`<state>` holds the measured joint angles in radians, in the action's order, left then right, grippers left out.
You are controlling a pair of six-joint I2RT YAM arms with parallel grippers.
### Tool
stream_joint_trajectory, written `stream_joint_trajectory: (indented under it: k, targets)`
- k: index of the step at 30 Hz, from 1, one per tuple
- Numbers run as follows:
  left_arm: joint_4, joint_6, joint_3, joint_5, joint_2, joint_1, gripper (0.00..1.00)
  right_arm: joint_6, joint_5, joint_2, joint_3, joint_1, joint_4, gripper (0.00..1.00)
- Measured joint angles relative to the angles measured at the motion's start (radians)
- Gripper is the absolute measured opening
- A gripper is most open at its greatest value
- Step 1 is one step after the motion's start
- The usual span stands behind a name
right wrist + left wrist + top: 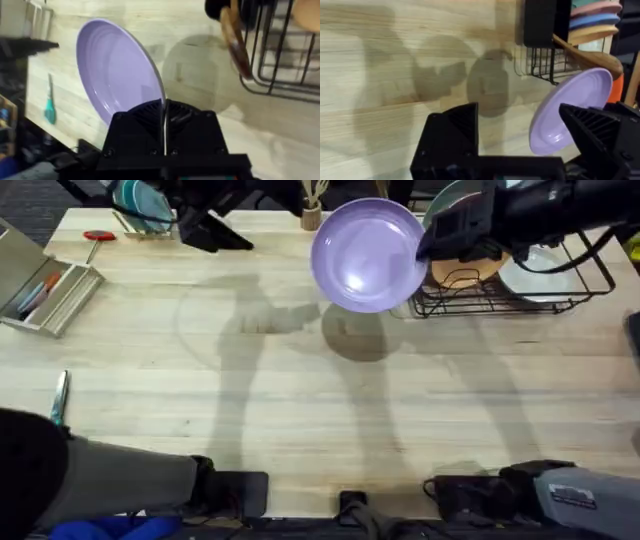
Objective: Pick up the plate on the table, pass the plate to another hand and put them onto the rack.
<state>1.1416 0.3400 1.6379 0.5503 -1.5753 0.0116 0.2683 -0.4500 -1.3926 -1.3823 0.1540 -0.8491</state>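
The lavender plate (368, 255) hangs tilted in the air over the table (300, 410), just left of the black wire rack (510, 290). My right gripper (430, 242) reaches in from the rack's side and is shut on the plate's rim. In the right wrist view the rim (120, 75) runs straight into the closed gripper (164, 112). My left gripper (517, 112) stands open with nothing between its fingers, and the plate (570, 110) is off to one side of it, apart from it.
The rack holds an orange-tan plate (465, 270) and a white dish (545, 270). A wooden spoon (235, 40) sticks out of its dark holder. At the left are a grey tray (45, 290), a red tool (98, 236) and a teal-handled tool (60, 395).
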Motion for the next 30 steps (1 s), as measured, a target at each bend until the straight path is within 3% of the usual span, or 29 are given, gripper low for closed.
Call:
stream_joint_trajectory:
  k: [6, 15, 20, 30]
  targets:
    - [0.000, -0.029, 0.000, 0.000, 0.000, -0.098, 0.994, -0.170, 0.000, 0.007, 0.000, -0.031, 0.014, 0.030]
    - [-0.001, -0.037, 0.000, -0.002, 0.000, -0.226, 0.995, -0.331, 0.001, 0.134, 0.000, -0.166, 0.132, 0.030]
    - [0.000, -0.038, 0.000, -0.044, 0.000, -0.250, 0.995, -0.390, 0.000, 0.207, 0.000, -0.223, 0.225, 0.028]
    - [0.004, -0.039, 0.000, -0.084, 0.000, -0.250, 0.993, -0.424, 0.000, 0.302, 0.000, -0.369, 0.399, 0.028]
